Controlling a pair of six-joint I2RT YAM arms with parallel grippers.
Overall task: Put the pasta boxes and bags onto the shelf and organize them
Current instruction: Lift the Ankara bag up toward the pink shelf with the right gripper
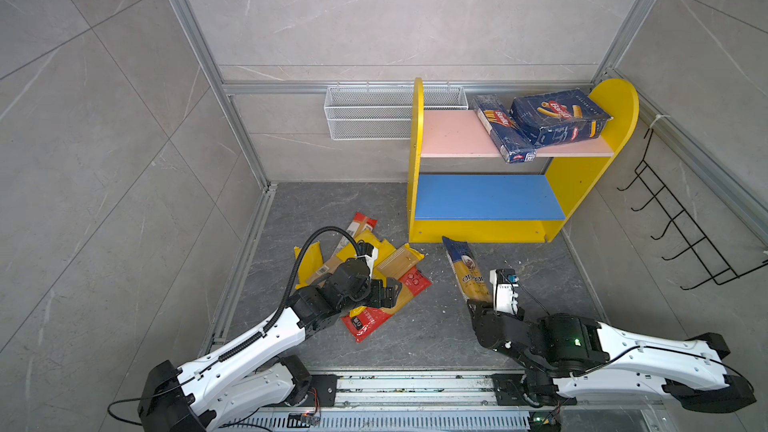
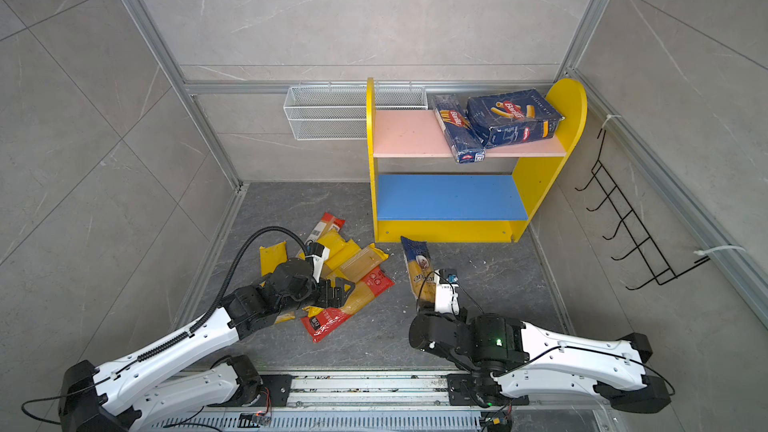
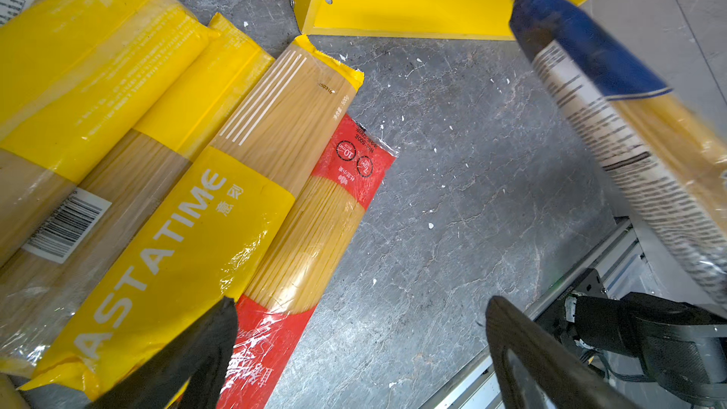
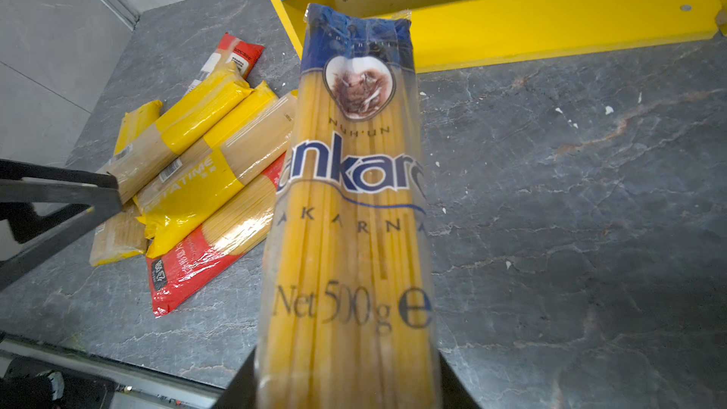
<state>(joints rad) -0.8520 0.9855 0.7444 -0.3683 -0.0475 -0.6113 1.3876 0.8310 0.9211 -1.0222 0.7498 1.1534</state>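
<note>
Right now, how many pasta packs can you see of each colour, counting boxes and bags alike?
2 dark blue cardboard pasta boxes
4 yellow plastic spaghetti bags
2 red-ended clear plastic spaghetti bags
1 dark blue "ankara" plastic spaghetti bag
Total: 9

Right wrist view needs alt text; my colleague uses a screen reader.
The right gripper grips a blue-topped ankara spaghetti bag, its far end toward the yellow shelf. A pile of yellow and red spaghetti bags lies nearby.
</note>
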